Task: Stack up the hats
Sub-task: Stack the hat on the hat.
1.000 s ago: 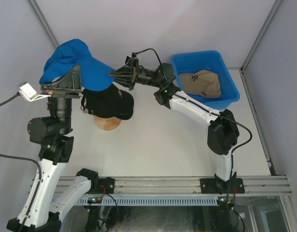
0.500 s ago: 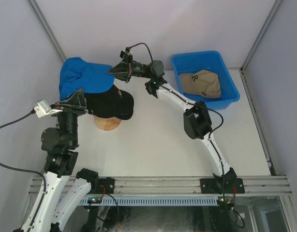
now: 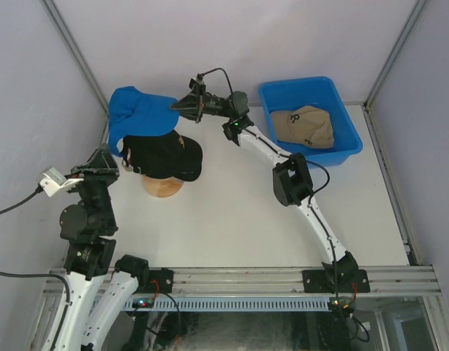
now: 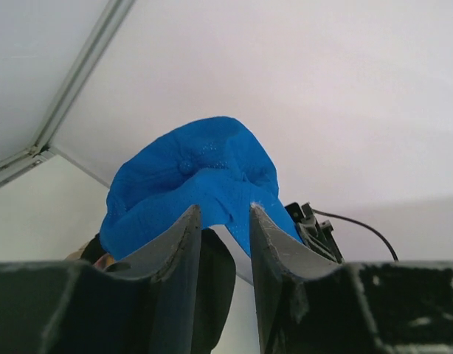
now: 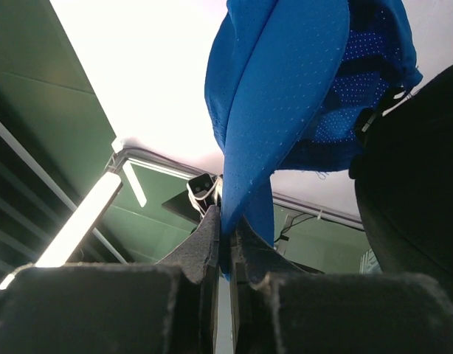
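Overhead view and both upward-facing wrist views share the blue hat [image 3: 140,111].

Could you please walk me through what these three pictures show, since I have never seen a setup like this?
The overhead picture looks down on two robot arms bolted at the near edge of a white table. The other two pictures come from small cameras on each arm's wrist, looking out past its own fingers.

The right gripper is shut on the brim of a blue cap, holding it over a black cap. The black cap sits on a round wooden stand. The left gripper stands open, and the blue cap appears beyond its fingers, not between them. At the back right, a blue bin holds a tan cap.
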Action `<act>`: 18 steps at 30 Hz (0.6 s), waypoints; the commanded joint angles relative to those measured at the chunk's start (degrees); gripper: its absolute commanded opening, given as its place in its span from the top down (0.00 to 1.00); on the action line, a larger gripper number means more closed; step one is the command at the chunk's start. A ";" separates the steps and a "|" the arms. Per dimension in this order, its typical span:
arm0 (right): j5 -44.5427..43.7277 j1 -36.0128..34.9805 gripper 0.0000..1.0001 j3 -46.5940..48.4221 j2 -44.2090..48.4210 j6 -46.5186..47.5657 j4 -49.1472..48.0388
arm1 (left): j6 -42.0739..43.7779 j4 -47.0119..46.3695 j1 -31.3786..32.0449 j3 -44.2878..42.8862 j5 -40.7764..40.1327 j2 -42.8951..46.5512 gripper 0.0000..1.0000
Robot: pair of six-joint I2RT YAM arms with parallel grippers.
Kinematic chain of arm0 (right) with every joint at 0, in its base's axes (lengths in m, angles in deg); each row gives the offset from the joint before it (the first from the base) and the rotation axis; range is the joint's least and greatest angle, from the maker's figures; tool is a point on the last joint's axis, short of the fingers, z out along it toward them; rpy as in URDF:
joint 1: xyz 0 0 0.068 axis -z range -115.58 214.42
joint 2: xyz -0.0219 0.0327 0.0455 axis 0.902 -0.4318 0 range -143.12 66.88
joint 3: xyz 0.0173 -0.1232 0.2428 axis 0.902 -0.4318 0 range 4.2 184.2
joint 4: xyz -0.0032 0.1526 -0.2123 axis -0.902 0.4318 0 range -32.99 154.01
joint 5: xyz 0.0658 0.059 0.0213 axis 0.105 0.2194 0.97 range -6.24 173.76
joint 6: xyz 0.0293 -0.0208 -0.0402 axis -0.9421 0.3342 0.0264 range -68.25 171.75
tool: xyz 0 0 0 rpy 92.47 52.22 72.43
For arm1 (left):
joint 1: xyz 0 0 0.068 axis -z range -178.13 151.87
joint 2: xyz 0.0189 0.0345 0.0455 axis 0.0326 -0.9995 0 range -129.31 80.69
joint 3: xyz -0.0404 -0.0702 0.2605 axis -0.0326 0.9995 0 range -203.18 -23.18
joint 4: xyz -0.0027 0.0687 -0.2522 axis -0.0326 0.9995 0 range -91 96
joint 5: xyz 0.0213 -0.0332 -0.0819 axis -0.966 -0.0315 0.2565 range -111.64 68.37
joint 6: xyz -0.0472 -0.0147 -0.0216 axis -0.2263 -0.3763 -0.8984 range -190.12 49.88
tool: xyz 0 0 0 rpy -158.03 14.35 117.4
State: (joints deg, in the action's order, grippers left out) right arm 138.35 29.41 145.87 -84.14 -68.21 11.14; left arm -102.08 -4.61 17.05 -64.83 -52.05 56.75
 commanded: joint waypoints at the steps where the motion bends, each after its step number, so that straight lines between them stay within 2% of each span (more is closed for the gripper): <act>1: -0.66 -1.34 1.00 2.49 -1.14 -6.34 -5.07 | -1.20 2.36 -0.43 0.32 -6.28 1.51 0.62; 7: -1.72 -3.89 1.00 9.86 -3.73 -7.72 -2.33 | -4.47 5.12 -0.42 -2.02 -11.30 3.14 0.57; 12: -3.50 -5.51 1.00 10.48 -1.99 -10.44 -6.37 | -4.93 9.14 -0.47 -6.53 -15.82 3.95 0.56; 18: -3.09 -6.89 1.00 9.77 -1.75 -11.33 -8.48 | -6.20 10.33 -0.42 -5.64 -21.27 6.42 0.54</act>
State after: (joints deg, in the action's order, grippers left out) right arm 136.45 23.29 153.65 -89.14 -68.21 7.23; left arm -106.87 4.70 16.87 -68.96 -68.00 61.86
